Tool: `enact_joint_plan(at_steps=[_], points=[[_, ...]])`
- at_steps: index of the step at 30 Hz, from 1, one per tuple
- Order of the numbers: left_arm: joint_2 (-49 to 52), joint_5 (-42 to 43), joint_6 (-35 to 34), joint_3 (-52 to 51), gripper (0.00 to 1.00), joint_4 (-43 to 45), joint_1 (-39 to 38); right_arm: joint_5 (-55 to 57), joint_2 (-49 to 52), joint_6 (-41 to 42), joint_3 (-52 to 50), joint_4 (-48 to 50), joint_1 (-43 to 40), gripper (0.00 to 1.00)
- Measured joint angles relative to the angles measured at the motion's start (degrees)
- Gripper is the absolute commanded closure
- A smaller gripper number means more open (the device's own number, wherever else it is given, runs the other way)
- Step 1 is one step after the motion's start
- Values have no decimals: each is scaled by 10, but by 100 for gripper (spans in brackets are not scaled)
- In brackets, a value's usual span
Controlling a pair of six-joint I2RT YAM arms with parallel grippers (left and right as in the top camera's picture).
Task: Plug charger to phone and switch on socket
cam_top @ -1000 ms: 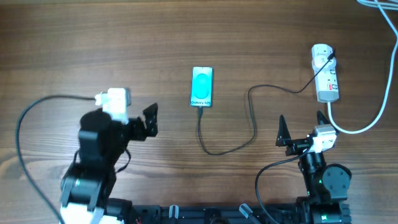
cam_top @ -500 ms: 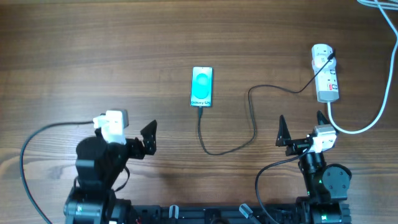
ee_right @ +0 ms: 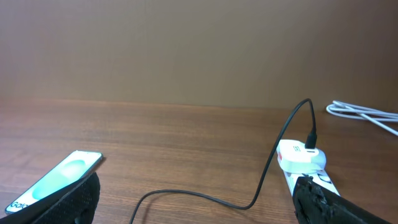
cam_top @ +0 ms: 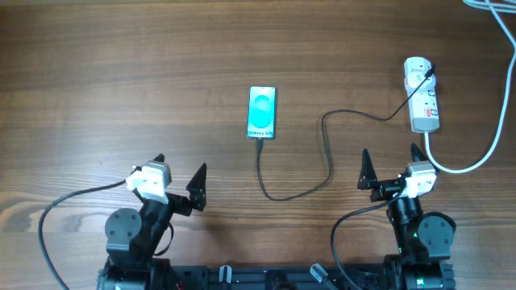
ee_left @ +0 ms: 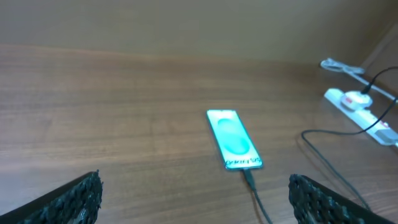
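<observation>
The phone (cam_top: 262, 113) lies flat at the table's middle, its cyan screen lit; it also shows in the left wrist view (ee_left: 233, 138) and the right wrist view (ee_right: 53, 180). The charger (cam_top: 329, 157), a thin black cable, has its connector tip at the phone's near edge (ee_left: 247, 176), then loops right to the black plug in the white socket (cam_top: 422, 97) at far right. My left gripper (cam_top: 180, 163) is open and empty, near the front, left of the cable loop. My right gripper (cam_top: 390, 155) is open and empty, in front of the socket.
A thick white cord (cam_top: 484, 161) runs from the socket's near end toward the right edge. The same white cord (cam_top: 492, 10) lies coiled at the far right corner. Black base cables curl at the front left (cam_top: 72, 201) and front right (cam_top: 343, 225).
My left arm has drawn back toward its base at the front edge, open and empty throughout. The right arm, phone, cable and socket have not moved.
</observation>
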Motion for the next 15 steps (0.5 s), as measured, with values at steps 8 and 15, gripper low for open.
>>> enact_joint_plan(at_steps=[8, 15], points=[[-58, 10, 1, -68, 0, 105, 18, 0, 0, 0, 0, 0, 0, 0], [-69, 9, 1, -97, 0, 144, 34, 0, 0, 0, 0, 0, 0, 0]])
